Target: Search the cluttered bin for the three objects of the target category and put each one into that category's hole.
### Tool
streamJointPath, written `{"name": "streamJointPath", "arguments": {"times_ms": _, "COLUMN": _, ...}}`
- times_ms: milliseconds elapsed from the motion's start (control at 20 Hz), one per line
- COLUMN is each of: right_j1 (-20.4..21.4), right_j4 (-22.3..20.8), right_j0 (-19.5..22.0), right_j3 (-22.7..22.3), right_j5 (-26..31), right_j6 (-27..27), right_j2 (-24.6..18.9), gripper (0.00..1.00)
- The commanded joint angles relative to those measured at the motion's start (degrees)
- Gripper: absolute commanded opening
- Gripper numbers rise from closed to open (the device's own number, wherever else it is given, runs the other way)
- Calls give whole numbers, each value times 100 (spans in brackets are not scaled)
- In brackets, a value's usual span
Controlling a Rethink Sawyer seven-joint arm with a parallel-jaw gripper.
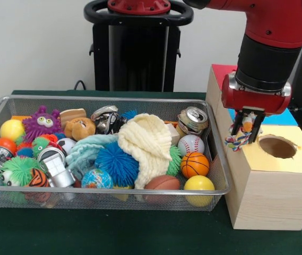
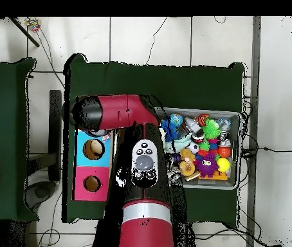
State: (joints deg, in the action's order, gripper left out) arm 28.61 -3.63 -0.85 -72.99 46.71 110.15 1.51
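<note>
Green-clothed table (image 1: 113, 234); wire bin (image 1: 13, 199) beside wooden box (image 1: 267, 199), both resting on it

Yellow hole (image 1: 277, 146) unobstructed beside end effector (image 1: 244, 129), bin (image 1: 219, 159) packed tight

The bin (image 1: 214, 159) is silvery wire mesh with a smooth metal rim. At its right end a dented metal can (image 1: 193, 120) shines, and near the far rim crumpled foil-like metal (image 1: 106, 120) glints. Along the left edge a second can (image 1: 55, 166) looks like bright polished metal. In the middle lies a cream knitted cloth (image 1: 148, 144), ribbed and matt, beside a pale green fuzzy cloth (image 1: 84, 151). The blue ball (image 1: 117, 162) and the green ball (image 1: 18, 169) bristle with soft rubbery spikes. The basketball (image 1: 195, 164) is pebbled; the yellow ball (image 1: 199, 184) is smooth. The box (image 1: 267, 199) is pale unfinished wood with matt coloured tops. The table (image 1: 113, 234) wears matt green cloth. The arm (image 1: 270, 32) is glossy red plastic.
</note>
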Motion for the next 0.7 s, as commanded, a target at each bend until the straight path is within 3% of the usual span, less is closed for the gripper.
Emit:
{"name": "streamJointPath", "arguments": {"times_ms": 50, "right_j1": -428, "right_j4": 517, "right_j0": -372, "right_j3": 87, "right_j5": -248, "right_j6": 1786, "right_j2": -191, "gripper": 0}}
{"name": "streamJointPath", "arguments": {"times_ms": 300, "right_j1": -395, "right_j4": 576, "right_j0": -491, "right_j3": 98, "right_j5": -247, "right_j6": 1811, "right_j2": 68, "gripper": 0}}
{"name": "streamJointPath", "arguments": {"times_ms": 500, "right_j1": -307, "right_j4": 570, "right_j0": -474, "right_j3": 216, "right_j5": 159, "right_j6": 1578, "right_j2": 223, "gripper": 0}}
{"name": "streamJointPath", "arguments": {"times_ms": 700, "right_j1": -268, "right_j4": 477, "right_j0": -474, "right_j3": 297, "right_j5": 207, "right_j6": 1495, "right_j2": 454, "gripper": 0}}
